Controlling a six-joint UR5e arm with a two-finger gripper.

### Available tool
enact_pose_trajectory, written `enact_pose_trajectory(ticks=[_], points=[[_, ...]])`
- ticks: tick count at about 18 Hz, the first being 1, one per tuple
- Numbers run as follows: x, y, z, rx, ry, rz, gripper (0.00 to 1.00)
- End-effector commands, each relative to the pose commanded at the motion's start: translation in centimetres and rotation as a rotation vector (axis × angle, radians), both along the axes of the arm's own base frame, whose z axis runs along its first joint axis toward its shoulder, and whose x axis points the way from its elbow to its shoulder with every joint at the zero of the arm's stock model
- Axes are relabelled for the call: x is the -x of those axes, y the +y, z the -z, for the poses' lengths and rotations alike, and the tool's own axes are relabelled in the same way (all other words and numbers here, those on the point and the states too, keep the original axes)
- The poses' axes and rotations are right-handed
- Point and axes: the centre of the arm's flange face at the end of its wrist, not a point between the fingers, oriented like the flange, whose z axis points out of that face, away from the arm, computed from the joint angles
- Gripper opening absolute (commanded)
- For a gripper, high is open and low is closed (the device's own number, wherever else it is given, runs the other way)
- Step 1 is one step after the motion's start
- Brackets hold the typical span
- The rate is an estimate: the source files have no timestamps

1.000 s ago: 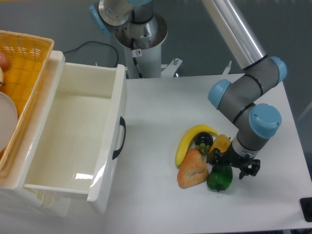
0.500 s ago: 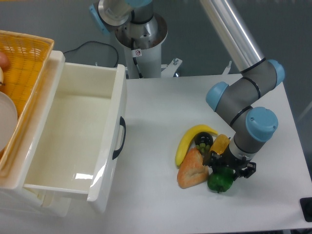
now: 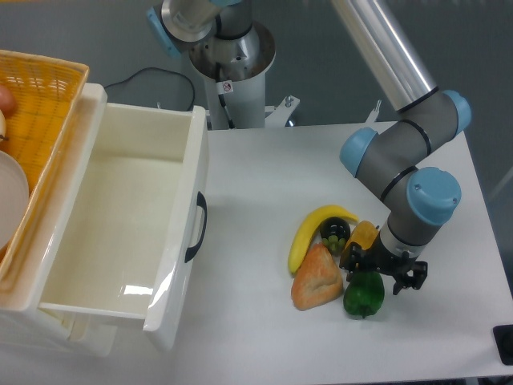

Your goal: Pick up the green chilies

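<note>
Rising a touch off the green chilies, the gripper sits just above the top of them after dipping lower and further left half a second ago; a second ago it was near where it is now. The dark fingers stand either side of the chilies' top, one by the yellow pepper, one out to the right, so they look spread. Whether they pinch the chilies I cannot tell; most likely no grip yet.

Single fixed view. The chilies lie on the white worktop, touching the orange wedge-shaped piece on the left, just below the yellow pepper and grape ball; banana beyond. They have shifted slightly right and down. That nudge reads as contact without lift, so the pick is not done and a re-approach looks needed.
</note>
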Motion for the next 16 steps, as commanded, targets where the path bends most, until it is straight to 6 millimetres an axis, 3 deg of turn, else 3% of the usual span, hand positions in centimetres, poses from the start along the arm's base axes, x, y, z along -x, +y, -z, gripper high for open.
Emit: enact_pose_trajectory(ticks=[12,14,16], points=[[-0.1,0.6,1.7,0.010,-0.011,0.009,0.98],[0.0,0.7,1.6,0.006,0.001,0.009,0.91],[-0.1,0.8,1.6,0.005,0.001,0.010,0.75]])
